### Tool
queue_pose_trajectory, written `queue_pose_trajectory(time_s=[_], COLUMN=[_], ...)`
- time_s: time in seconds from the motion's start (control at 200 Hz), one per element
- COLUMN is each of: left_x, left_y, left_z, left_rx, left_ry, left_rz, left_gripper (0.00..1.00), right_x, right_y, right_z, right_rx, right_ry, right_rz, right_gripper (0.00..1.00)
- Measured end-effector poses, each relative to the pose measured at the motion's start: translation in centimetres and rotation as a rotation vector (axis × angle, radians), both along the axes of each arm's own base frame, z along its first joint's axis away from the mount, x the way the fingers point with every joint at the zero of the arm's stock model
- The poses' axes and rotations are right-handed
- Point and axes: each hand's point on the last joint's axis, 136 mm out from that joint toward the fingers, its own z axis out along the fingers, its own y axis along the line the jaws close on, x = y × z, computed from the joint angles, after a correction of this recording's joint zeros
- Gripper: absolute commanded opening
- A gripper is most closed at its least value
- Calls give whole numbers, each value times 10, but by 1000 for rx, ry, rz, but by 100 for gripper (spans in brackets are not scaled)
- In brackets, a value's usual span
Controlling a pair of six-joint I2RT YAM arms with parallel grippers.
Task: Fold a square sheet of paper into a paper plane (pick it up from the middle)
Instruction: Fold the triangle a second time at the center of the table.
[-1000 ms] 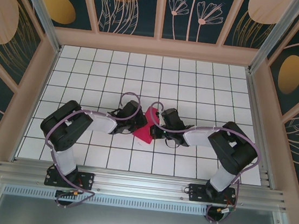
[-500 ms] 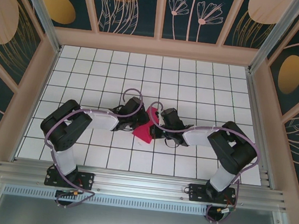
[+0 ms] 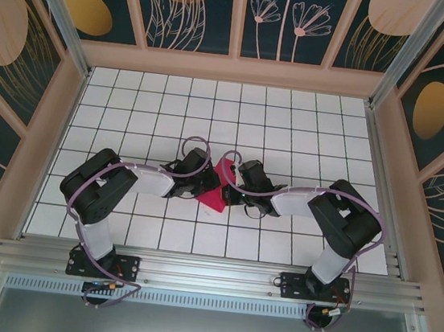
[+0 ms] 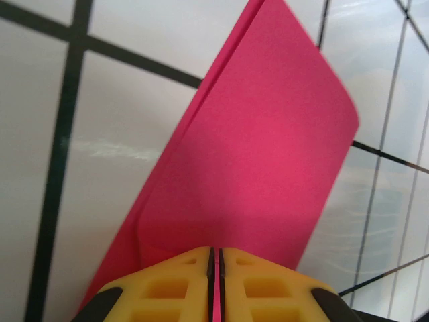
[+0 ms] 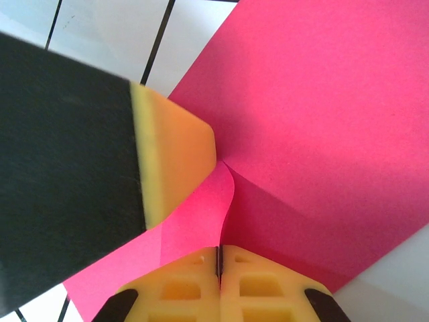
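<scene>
The square sheet of paper (image 3: 215,185) is magenta-red, creased into a smaller layered shape, and held between the two arms over the middle tiles. My left gripper (image 3: 205,182) presses on its left side; in the left wrist view the paper (image 4: 261,147) shows through the narrow gap between the yellow fingertips of the gripper (image 4: 214,253). My right gripper (image 3: 230,188) is shut on a curled flap of the paper (image 5: 315,127), pinched at the gripper's tips (image 5: 219,251). The left gripper's yellow finger (image 5: 175,161) presses the paper close by. A paper plane is out of view.
The white tiled table (image 3: 148,108) has low wooden walls on three sides and a metal rail (image 3: 209,274) along the near edge. Both arms reach inward from their bases (image 3: 101,263) (image 3: 316,287) and meet at the centre.
Almost nothing differs. The left wrist shifted slightly at the paper and came back; the right gripper keeps its hold and the paper stays in place.
</scene>
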Motion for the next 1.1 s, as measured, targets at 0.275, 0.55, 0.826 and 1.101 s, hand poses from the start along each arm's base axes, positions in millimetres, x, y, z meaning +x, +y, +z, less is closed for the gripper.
queue_pose_trajectory(time_s=[0.275, 0.55, 0.826, 1.101], left_x=[1, 1, 1, 1], left_y=[0, 0, 0, 0], left_z=[0, 0, 0, 0], left_rx=[-21, -31, -33, -33], left_ry=[-19, -31, -33, -33], left_rz=[3, 4, 4, 4], left_gripper=[12, 11, 11, 11], right_x=[1, 0, -16, -37], right_y=[1, -13, -3, 8], right_z=[1, 36, 69, 39], right_rx=[-13, -5, 133, 158], right_ry=[12, -9, 25, 167], right_rz=[-4, -61, -4, 62], right_gripper=[24, 33, 10, 5])
